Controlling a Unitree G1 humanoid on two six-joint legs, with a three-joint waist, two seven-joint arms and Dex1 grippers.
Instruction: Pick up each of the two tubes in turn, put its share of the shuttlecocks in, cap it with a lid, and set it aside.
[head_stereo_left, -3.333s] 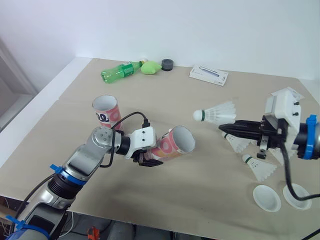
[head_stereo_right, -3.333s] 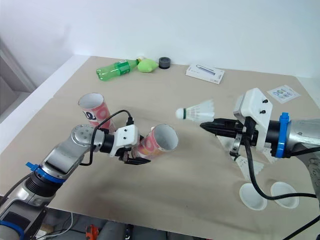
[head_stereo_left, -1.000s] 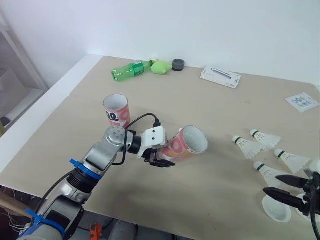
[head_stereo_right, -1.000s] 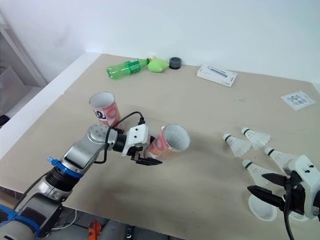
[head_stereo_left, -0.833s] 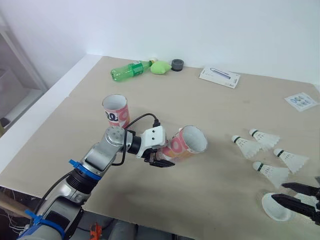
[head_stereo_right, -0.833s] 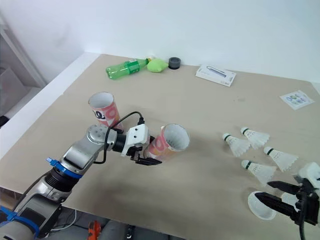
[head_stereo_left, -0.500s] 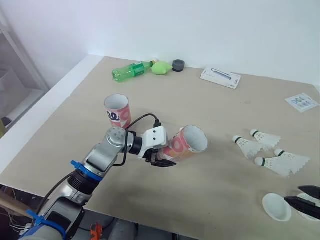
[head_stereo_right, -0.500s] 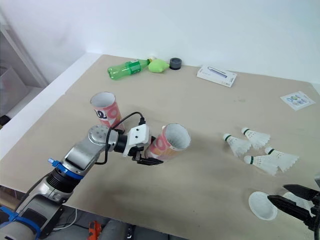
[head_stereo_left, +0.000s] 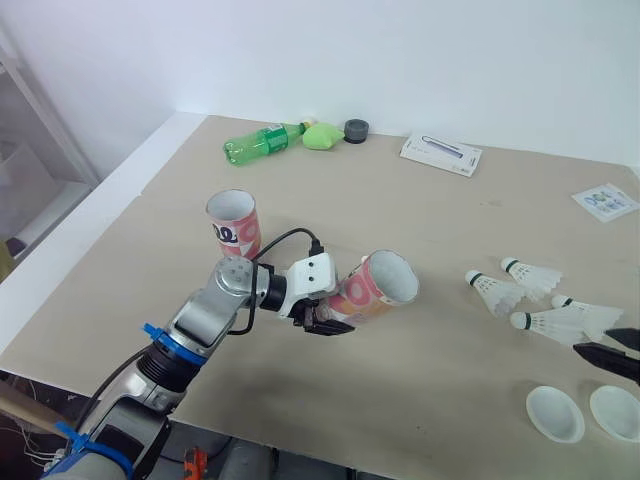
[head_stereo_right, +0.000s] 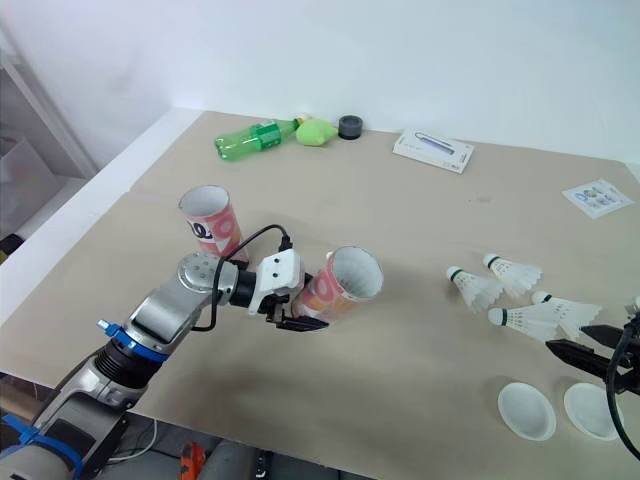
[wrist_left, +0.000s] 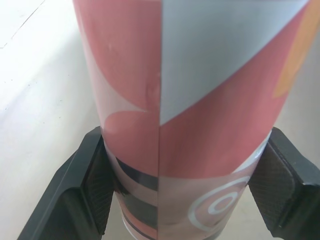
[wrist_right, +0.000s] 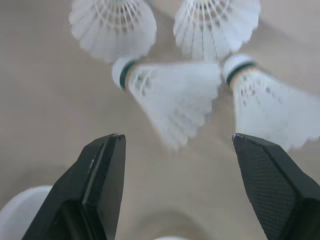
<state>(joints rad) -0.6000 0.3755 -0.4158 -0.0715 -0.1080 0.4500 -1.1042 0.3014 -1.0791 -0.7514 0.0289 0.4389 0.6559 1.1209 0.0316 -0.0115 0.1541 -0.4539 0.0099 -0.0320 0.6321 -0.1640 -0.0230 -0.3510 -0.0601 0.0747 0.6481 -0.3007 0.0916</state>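
A beige table (head_stereo_left: 450, 215) was seen from above the robot's two arms. The left gripper (head_stereo_left: 322, 320) was clamped on a pink patterned tube (head_stereo_left: 375, 290) near the middle of the table. It held the tube tilted, with the open mouth raised and facing the right edge. A second tube (head_stereo_left: 235, 225) of the same kind stood upright nearer the left edge, mouth up.

Four shuttlecocks lay close together near the right edge. The right gripper (head_stereo_right: 566, 337) reached in from that edge with its two black fingers spread apart and nothing between them. It pointed at the nearest shuttlecock (wrist_right: 170, 95), which lay on its side just ahead of the fingertips and not touching them. Its long axis ran roughly along the line of the front edge, with the cork toward the held tube and the feather skirt toward the gripper. Another shuttlecock (wrist_right: 270, 100) lay just beside it, and two more, (wrist_right: 112, 22) and (wrist_right: 217, 20), lay beyond.

Two white lids, (head_stereo_left: 555, 413) and (head_stereo_left: 615, 412), sat side by side at the front right corner, just beside the right gripper.

The right arm was much the nearer to the shuttlecocks. Its next move looked like a short reach forward to close on the feather end. The skirt of the neighbouring shuttlecock lay close enough that a finger might catch it.
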